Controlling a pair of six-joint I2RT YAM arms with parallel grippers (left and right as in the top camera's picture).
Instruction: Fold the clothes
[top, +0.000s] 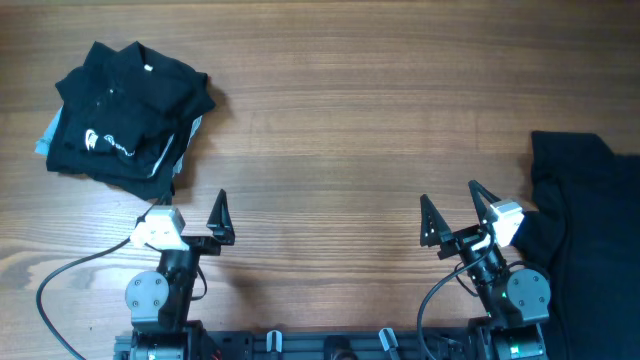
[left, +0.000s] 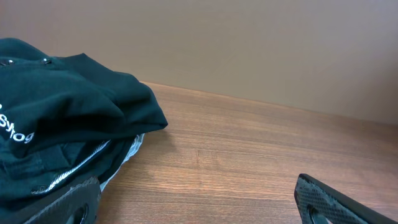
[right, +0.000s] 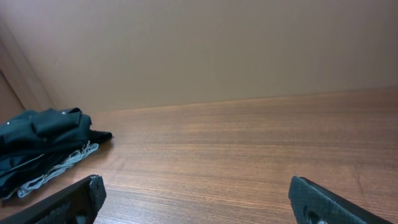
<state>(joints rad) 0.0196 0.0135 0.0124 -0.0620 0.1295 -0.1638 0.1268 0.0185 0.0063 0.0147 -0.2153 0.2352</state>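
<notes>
A stack of folded black shirts (top: 130, 110) lies at the far left of the wooden table, with a white logo print and a small white neck label on top. It also shows in the left wrist view (left: 68, 118) and, far off, in the right wrist view (right: 43, 140). A second black shirt (top: 585, 230) lies unfolded at the right edge, partly out of frame. My left gripper (top: 185, 208) is open and empty, just in front of the stack (left: 199, 208). My right gripper (top: 450, 200) is open and empty, just left of the unfolded shirt (right: 196, 202).
A light-coloured fabric edge (top: 45, 140) sticks out under the stack and shows in the left wrist view (left: 118, 155). Bare wooden table (top: 340, 130) lies between the stack and the right shirt. A beige wall (right: 217, 50) stands behind the table's far edge.
</notes>
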